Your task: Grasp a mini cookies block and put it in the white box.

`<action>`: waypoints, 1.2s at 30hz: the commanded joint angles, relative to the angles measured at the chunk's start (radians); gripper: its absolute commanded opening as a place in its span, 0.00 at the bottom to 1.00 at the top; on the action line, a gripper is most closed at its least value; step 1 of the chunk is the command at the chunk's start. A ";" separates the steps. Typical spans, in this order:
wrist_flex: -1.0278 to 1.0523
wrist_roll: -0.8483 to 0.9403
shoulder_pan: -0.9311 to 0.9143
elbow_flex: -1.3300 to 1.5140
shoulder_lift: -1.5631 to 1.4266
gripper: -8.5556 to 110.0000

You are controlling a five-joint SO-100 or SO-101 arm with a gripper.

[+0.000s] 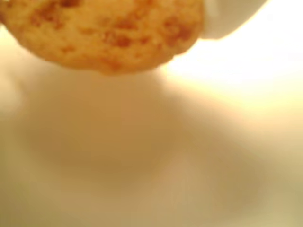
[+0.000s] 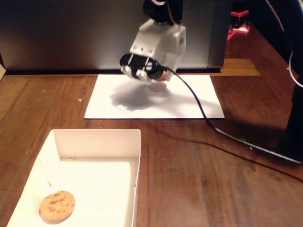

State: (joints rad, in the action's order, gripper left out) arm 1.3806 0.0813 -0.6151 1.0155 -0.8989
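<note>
Two cookies are in play: one cookie (image 2: 57, 206) already lies in the white box (image 2: 135, 163), near its front left corner in the fixed view, and a second cookie (image 1: 106, 33) fills the top of my wrist view, slightly soft against a blurred pale ground. My tool (image 2: 158, 77) is clamped on that second one, which peeks out as a tan edge beneath it in the fixed view. I hold it raised over the white paper sheet (image 2: 189, 101), clear of the wooden surface (image 2: 213, 170), so I judge the carry toward the box comes next; its near wall must be cleared.
</note>
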 commanded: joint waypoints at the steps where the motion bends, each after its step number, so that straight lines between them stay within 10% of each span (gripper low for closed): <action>1: 0.018 0.018 0.029 -0.078 -0.270 0.21; 36: 0.172 0.156 0.850 -0.078 -0.644 0.21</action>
State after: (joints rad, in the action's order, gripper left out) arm 1.5539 0.2424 0.1687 1.0155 -1.3806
